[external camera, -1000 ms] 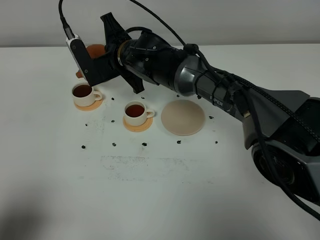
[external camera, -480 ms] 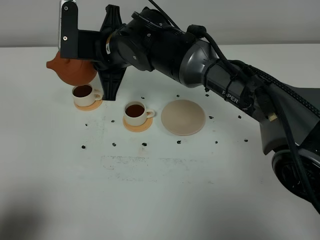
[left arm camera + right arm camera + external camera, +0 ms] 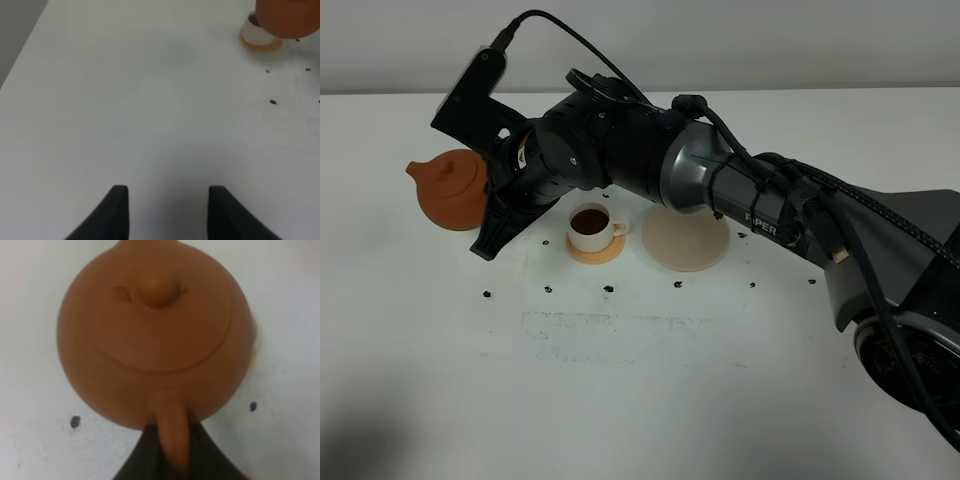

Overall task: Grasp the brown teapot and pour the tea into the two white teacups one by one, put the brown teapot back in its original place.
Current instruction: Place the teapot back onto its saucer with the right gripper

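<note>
Nearest the camera the white table lies bare, with the left gripper hanging idle above it, jaws parted on nothing. Beyond stand a small cream-white teacup full of dark tea on a round orange coaster and the flat beige disc, seemingly left free for the pot's return. Farther off, the right gripper pinches the loop handle of the squat reddish-brown clay teapot, held roughly level so nothing spills; the second cup sits just under it. The arm reads "PIPER".
</note>
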`<state>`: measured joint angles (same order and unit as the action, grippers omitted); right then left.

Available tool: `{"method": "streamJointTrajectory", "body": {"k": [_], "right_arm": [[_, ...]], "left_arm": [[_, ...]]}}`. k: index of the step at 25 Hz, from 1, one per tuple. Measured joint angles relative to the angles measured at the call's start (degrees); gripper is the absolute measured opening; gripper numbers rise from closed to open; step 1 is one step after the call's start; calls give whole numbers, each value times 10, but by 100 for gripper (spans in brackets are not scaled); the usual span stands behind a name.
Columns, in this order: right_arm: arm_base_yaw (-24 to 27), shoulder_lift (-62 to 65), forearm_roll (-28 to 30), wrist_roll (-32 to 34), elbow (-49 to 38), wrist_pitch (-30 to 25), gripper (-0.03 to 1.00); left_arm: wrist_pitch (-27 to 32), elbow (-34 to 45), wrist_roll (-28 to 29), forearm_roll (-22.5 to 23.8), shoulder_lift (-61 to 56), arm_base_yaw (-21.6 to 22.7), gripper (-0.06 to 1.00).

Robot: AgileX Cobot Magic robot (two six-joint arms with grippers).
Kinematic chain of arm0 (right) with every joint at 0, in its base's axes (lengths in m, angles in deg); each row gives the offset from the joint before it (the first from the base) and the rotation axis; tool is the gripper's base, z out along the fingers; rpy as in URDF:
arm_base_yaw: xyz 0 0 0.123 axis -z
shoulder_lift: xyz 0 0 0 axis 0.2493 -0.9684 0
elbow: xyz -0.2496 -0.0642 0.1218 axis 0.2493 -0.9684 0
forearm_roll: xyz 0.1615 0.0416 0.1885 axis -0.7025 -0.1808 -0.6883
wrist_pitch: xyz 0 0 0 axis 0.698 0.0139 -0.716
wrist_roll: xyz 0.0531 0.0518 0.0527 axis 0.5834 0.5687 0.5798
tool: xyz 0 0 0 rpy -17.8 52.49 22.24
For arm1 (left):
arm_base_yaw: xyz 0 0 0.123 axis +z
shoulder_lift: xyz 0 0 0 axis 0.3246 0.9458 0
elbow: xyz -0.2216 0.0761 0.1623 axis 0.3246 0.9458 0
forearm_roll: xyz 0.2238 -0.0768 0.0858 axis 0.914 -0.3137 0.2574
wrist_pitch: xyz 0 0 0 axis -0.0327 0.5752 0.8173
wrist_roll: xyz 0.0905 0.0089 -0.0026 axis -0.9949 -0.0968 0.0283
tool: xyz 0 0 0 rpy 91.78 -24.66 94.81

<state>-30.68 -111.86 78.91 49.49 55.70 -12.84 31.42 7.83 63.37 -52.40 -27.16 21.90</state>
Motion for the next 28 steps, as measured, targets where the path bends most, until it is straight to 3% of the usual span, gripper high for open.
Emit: {"method": "streamJointTrajectory", "body": {"k": [10, 23, 28], "right_arm": [[0, -53, -46, 27, -2, 6, 11], [0, -101, -59, 38, -2, 45, 11], [0, -82, -59, 38, -2, 14, 11]], "left_arm": [[0, 0, 1, 0, 0, 0, 40], [0, 0, 1, 0, 0, 0, 40], [0, 0, 1, 0, 0, 0, 40]]}}
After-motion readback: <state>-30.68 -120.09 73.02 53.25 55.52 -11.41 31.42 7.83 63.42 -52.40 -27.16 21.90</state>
